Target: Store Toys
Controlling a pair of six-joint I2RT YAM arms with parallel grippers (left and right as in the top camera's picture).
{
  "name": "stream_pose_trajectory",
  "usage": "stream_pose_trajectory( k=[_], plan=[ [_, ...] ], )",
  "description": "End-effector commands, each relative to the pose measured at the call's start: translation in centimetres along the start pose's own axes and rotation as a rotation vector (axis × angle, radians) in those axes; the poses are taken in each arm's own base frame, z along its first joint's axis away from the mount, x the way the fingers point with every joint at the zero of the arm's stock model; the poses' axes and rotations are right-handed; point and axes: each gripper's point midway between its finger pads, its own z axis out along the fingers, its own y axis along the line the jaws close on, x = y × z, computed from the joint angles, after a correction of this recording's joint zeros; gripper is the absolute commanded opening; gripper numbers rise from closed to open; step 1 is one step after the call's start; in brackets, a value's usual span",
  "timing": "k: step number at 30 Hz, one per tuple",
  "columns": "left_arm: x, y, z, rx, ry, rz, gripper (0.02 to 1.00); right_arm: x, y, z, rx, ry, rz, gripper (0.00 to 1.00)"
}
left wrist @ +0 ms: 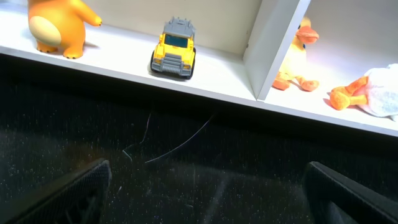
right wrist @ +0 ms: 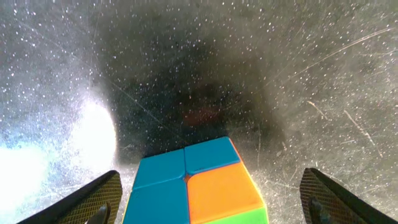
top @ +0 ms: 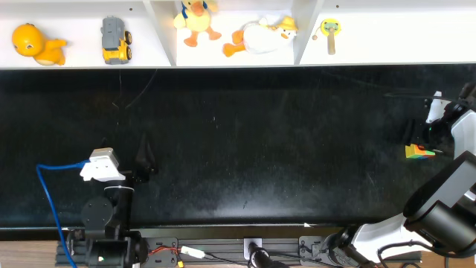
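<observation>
**Ana:** Where is the cube?

**Ben:** The colourful cube [top: 419, 152] sits on the black tabletop [top: 260, 149]. It is at the right edge of the top view, about half way down. It is not put away yet.

**Ana:** Is something holding it?

**Ben:** No. The right gripper [right wrist: 211, 196] is spread wide. It has one finger on each side of the cube, and neither one touches it.

**Ana:** And the other toys?

**Ben:** Five are already on the white shelf [top: 82, 61] along the top. An orange toy [top: 37, 43] and a yellow truck [top: 116, 41] are in the left part. A yellow duck [top: 196, 18] and a white duck [top: 260, 36] are in the middle. A small yellow toy [top: 329, 31] is on the right.

**Ana:** And the left gripper?

**Ben:** The left gripper [left wrist: 208, 193] is at the lower left of the top view. It is wide open too, with nothing in it.

**Ana:** So what is left to do?

**Ben:** I think only the cube. It still has to be grabbed, lifted and carried to the shelf.
</observation>
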Motion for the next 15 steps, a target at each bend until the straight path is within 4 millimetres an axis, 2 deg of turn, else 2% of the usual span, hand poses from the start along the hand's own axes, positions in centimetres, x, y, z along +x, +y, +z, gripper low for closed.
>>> stream_pose_trajectory(
  k=[1,15],
  plan=[
    [0.05,0.10,0.01,0.001,-0.006,-0.008,0.998,-0.37,0.28,0.03,-0.030,-0.018,0.003,0.794],
    [0.05,0.10,0.01,0.001,-0.006,-0.008,0.998,-0.37,0.77,0.17,-0.056,-0.022,0.003,0.796]
  ],
)
